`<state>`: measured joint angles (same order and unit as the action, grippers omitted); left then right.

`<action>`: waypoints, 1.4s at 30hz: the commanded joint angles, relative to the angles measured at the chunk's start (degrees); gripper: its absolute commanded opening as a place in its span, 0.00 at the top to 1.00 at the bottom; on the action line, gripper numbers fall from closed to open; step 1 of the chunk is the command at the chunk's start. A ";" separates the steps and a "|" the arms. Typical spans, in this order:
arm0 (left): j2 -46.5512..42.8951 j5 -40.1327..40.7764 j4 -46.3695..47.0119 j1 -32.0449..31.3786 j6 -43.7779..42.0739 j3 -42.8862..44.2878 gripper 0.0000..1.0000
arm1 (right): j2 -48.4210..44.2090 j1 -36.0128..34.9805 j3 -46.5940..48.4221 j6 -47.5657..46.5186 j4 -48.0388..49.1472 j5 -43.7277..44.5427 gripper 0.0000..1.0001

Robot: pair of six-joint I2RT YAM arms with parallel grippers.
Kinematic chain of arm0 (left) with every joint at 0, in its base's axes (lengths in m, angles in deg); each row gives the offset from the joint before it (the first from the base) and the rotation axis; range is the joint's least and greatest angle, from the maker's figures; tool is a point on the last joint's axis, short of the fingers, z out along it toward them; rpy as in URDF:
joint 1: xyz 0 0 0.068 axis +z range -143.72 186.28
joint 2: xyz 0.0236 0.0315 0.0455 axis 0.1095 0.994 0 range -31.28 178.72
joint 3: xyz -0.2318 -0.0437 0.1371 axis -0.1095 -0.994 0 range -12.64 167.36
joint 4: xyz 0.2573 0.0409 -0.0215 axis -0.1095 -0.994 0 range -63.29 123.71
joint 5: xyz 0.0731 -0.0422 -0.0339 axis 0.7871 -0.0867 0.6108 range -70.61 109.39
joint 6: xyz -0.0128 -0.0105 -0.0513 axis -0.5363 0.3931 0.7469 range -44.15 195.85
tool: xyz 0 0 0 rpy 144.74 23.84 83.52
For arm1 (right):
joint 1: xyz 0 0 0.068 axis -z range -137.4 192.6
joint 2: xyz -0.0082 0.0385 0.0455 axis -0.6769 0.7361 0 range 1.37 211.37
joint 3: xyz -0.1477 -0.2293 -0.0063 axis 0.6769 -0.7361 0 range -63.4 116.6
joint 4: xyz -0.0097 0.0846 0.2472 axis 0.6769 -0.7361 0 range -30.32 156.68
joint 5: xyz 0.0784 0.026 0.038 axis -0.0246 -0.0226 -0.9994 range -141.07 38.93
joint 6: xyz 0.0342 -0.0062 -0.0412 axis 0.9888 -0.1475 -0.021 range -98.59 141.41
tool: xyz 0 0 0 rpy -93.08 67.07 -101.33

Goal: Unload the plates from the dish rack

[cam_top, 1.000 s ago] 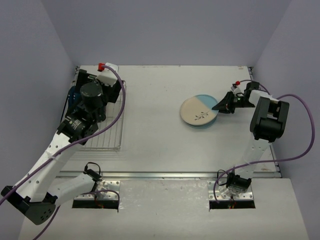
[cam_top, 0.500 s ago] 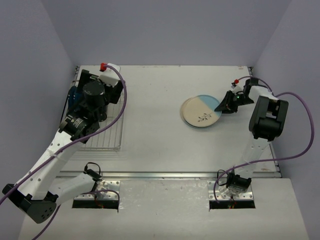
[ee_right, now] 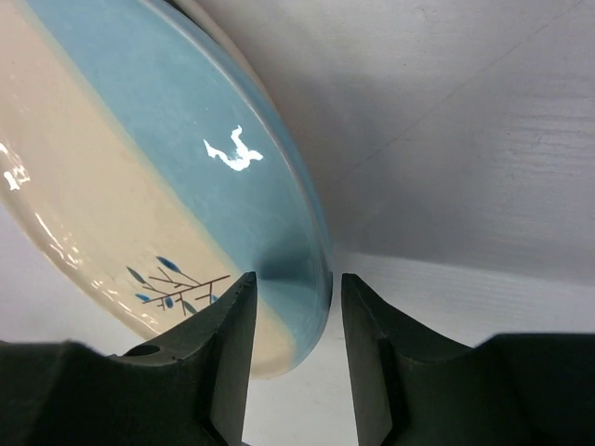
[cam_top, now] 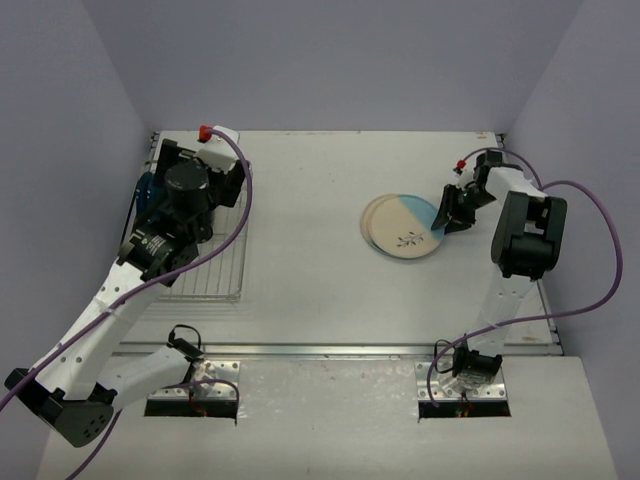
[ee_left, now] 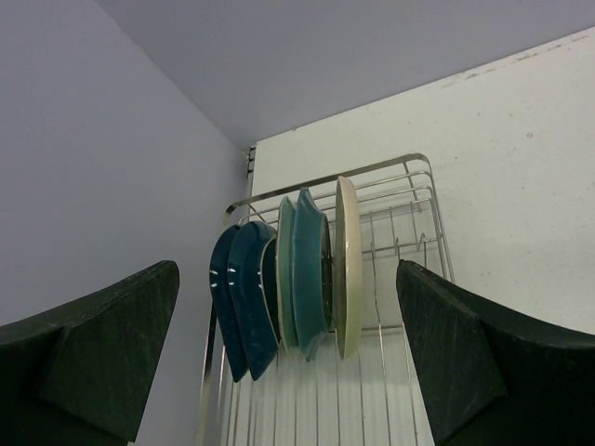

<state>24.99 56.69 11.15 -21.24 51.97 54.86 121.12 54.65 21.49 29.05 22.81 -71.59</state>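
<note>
1. Table (cam_top: 300,250): dish rack (cam_top: 215,275) on left side
2. Racked plates (ee_left: 307,269): upright on edge, maybe five, overlap hides count
3. Sprig plate (cam_top: 405,228): flat, right of table centre
4. Left gripper (ee_left: 286,307): jaws wide, empty, facing rack
5. Right gripper (ee_right: 296,283): jaws parted, straddling sprig plate rim

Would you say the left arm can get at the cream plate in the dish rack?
Probably yes: the open left tool faces the dish rack, nothing between, and the cream plate stands outermost.

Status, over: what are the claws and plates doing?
Left gripper open over dish rack, plates standing inside. Right gripper open astride rim of sprig plate, lying on second plate. Path clear.
</note>
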 commanded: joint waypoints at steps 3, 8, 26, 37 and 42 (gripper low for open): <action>-1.16 -0.47 1.56 0.81 0.77 -0.17 0.00 | -1.21 -3.01 3.83 -0.11 -0.14 6.05 0.54; -1.34 -0.38 1.65 0.81 0.67 -0.27 0.00 | 0.05 -5.36 5.55 1.23 -0.95 7.16 0.52; -0.50 -1.59 0.11 0.81 2.15 -0.01 0.00 | -2.54 -7.83 8.43 1.35 -4.20 8.13 0.34; 10.26 -2.93 -8.40 0.81 10.54 1.93 0.09 | -23.06 -7.83 7.58 -0.20 -5.07 1.93 0.01; 16.61 4.30 -7.16 0.97 13.68 1.92 0.21 | -34.92 -7.83 -2.21 -0.76 -1.21 2.94 0.01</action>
<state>39.01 54.98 2.40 -21.04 61.46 54.97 93.88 46.85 26.16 29.19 18.68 -68.30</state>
